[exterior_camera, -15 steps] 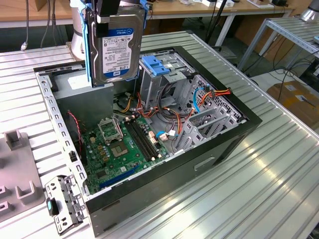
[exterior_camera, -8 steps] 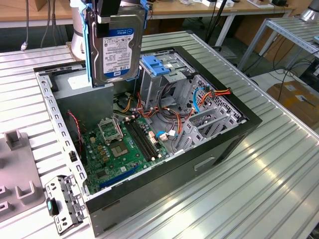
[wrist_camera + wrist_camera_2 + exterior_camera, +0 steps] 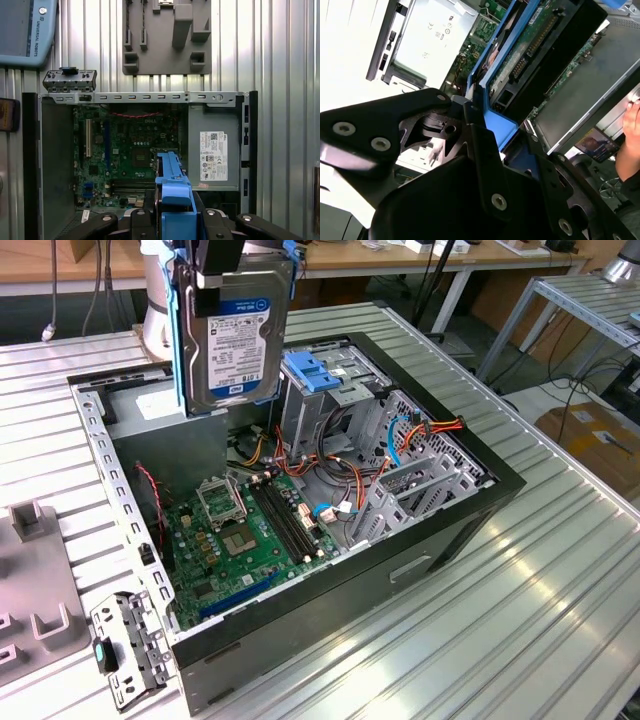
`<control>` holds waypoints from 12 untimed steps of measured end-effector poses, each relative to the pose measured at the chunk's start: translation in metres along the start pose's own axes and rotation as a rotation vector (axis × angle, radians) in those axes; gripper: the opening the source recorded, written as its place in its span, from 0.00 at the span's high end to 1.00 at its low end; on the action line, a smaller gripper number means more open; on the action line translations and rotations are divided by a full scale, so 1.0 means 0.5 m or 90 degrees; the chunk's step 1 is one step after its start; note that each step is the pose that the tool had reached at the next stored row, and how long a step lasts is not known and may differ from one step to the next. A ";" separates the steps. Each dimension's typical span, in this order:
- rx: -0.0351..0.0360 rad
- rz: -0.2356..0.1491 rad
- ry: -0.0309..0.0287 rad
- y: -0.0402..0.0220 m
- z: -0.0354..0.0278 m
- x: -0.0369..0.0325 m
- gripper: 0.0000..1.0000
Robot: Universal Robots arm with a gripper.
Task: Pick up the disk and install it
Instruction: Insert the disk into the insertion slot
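Note:
The disk [image 3: 235, 340] hangs upright above the open computer case [image 3: 450, 530], over its back-left part. It is a silver-grey drive with a white and blue label, framed by a blue carrier. My gripper [image 3: 222, 285] is shut on it from above, at the top edge of the exterior view. In the second wrist view the disk's green circuit-board side [image 3: 535, 35] and the blue carrier [image 3: 495, 125] run between my black fingers [image 3: 435, 125]. The first wrist view looks down past the blue carrier [image 3: 172, 200] onto the motherboard [image 3: 130, 150].
Inside the case are a metal drive cage with a blue latch [image 3: 320, 375], loose cables [image 3: 400, 430] and a grey power supply [image 3: 212, 155]. A grey fixture plate [image 3: 30, 580] and a detached bracket [image 3: 130, 645] lie on the ribbed table. A person's hand [image 3: 630, 125] shows nearby.

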State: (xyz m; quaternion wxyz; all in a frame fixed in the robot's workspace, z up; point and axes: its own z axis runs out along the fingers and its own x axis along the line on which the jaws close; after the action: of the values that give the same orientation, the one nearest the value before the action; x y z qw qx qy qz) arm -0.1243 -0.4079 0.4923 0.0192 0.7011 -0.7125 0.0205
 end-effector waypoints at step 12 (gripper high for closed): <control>0.0000 0.000 0.0000 0.000 0.002 0.027 0.63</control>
State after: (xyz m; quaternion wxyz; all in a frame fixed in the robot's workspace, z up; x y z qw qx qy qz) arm -0.1243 -0.4216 0.4923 0.0192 0.7011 -0.7125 0.0205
